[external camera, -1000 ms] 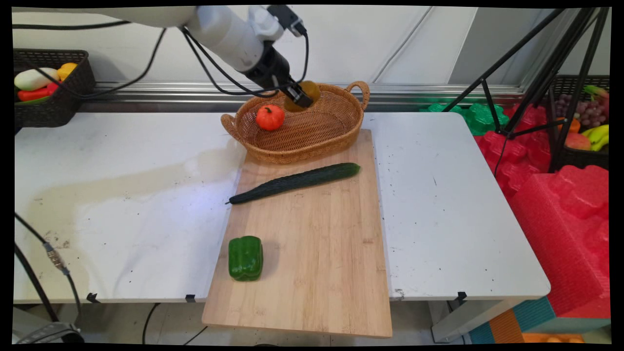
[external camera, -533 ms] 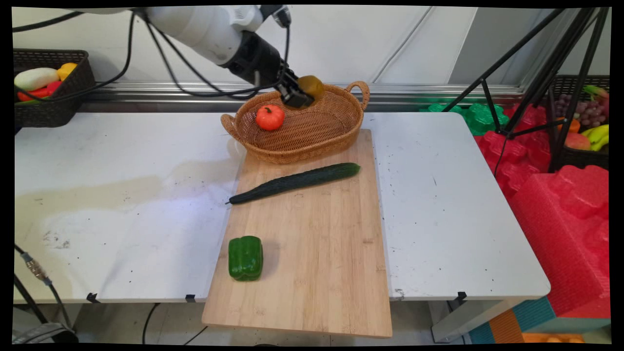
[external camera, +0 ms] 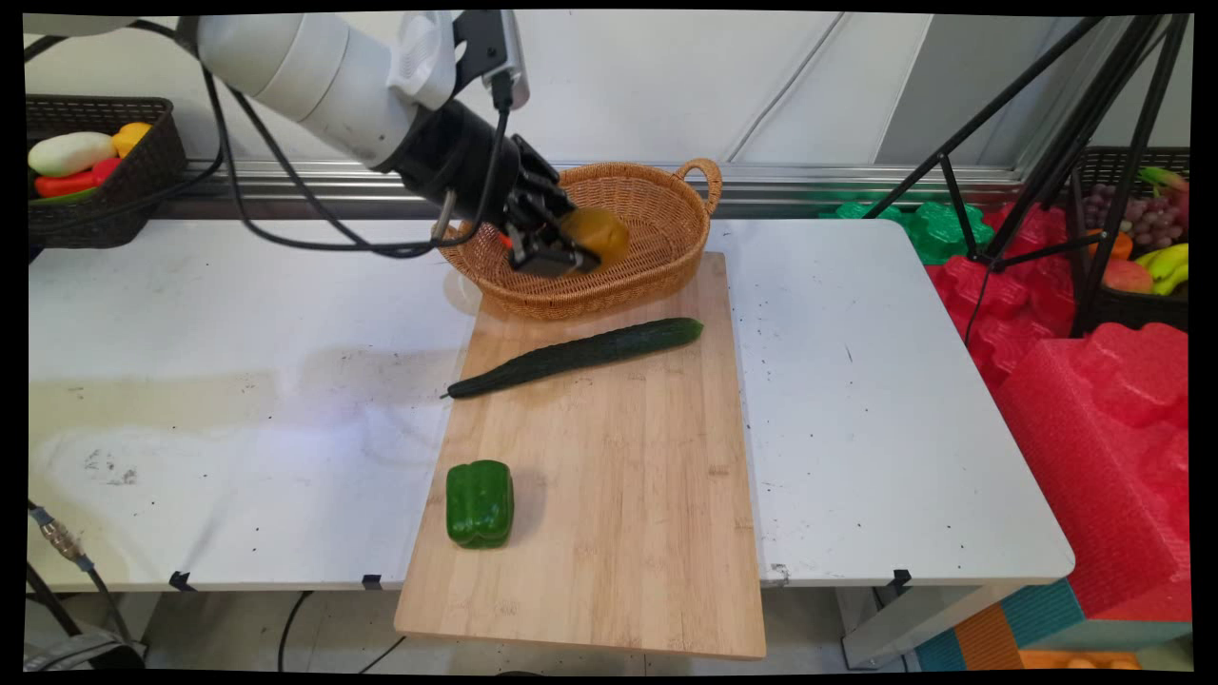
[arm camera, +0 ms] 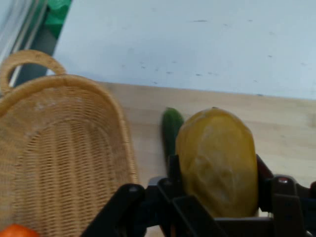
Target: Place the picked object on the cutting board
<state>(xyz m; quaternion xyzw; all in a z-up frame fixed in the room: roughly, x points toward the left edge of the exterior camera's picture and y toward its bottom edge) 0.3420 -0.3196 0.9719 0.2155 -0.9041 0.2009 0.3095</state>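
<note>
**Holding a yellow-brown fruit over the basket's near rim**

Gripping a rounded yellow-brown fruit (external camera: 594, 237), the hand (external camera: 561, 249) has its two fingers pinched against the fruit's opposite sides; in the hand view the fruit (arm camera: 217, 163) bulges well out beyond the hand (arm camera: 217, 197), held only by its lower part. Just behind and below the hand lies the wicker basket (external camera: 657, 205), and a small orange thing (arm camera: 15, 231) sits at its bottom, mostly hidden by the hand in the main view. Ahead of the hand is the wooden board (external camera: 609, 476), with the cucumber (external camera: 576, 356) nearest and the green pepper (external camera: 480, 503) well beyond. The board rests on the white bench (external camera: 238, 381).

As a judgement: the hold looks shallow on a smooth, curved skin, so the fruit could slip or rotate out. Dropped from here it might strike the basket rim or the cucumber and roll off across the board.
</note>
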